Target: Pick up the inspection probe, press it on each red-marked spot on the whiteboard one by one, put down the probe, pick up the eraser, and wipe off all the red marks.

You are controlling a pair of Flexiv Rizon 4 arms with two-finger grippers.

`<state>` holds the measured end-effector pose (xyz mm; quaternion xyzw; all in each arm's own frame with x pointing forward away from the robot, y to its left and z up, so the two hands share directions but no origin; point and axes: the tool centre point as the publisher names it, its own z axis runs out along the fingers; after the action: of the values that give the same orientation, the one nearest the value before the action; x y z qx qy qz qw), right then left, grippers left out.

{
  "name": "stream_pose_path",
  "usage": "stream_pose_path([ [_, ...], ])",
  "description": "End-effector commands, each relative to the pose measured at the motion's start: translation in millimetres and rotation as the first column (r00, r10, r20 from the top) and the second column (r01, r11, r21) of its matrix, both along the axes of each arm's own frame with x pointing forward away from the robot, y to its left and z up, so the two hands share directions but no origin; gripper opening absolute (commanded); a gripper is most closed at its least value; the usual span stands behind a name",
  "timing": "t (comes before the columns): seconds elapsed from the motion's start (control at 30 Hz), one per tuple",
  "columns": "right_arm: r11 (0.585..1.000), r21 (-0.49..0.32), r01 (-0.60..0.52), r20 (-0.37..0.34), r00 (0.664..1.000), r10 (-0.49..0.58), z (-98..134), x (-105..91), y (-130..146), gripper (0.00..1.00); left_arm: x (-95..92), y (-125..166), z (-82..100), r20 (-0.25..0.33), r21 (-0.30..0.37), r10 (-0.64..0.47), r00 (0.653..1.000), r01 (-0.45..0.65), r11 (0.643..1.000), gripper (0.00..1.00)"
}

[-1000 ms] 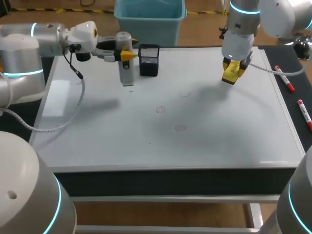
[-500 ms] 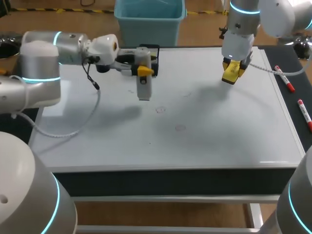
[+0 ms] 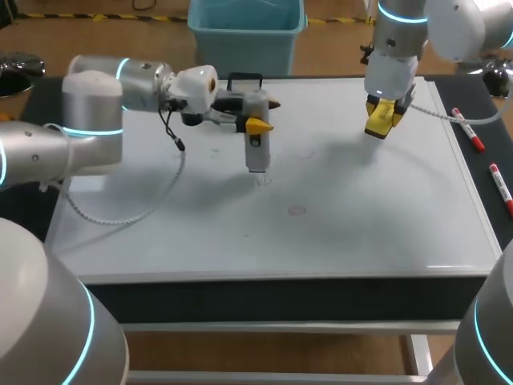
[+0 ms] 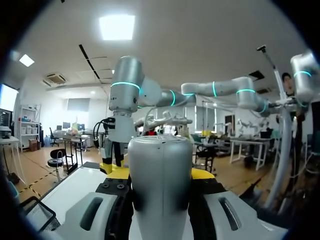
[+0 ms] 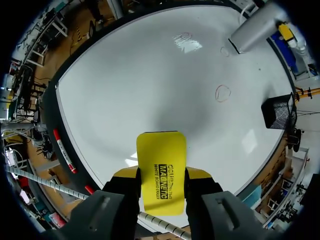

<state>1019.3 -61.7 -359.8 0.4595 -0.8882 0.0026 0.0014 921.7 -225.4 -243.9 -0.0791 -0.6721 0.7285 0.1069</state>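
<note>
The inspection probe is a smooth silver-grey cylinder with a rounded top. It is held upright, pinched between the fingers of the left hand. Its lower end is at one of the red marks on the whiteboard; whether it touches cannot be told. Three red marks show, all faint thin circles. The right hand hangs over the board's far right part, clamped on the one yellow eraser. One black mesh pen holder stands at the far edge. Two red markers lie on the desk beside the board.
</note>
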Motion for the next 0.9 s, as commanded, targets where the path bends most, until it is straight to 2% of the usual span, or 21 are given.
stream_pose_path([
  [0.03,1.000,-0.003,-0.002,-0.002,1.000,0.002,1,1.0,-1,0.00,5.5,-9,-7.0,0.005,0.001,-0.043,0.999,0.043,0.999,0.00],
  [0.37,1.000,-0.003,-0.002,-0.002,1.000,0.002,1,1.0,-1,0.00,4.3,-21,-17.3,-0.008,0.007,-0.069,0.998,0.069,0.998,0.00],
  [0.63,1.000,-0.003,-0.002,-0.002,1.000,0.002,1,1.0,-1,0.00,2.5,-19,-23.9,-0.024,0.004,-0.069,0.997,0.069,0.998,0.00],
  [0.9,1.000,-0.003,-0.002,-0.002,1.000,0.002,1,1.0,-1,0.00,-1.0,-20,-23.0,-0.020,-0.003,-0.075,0.997,0.075,0.997,0.00],
])
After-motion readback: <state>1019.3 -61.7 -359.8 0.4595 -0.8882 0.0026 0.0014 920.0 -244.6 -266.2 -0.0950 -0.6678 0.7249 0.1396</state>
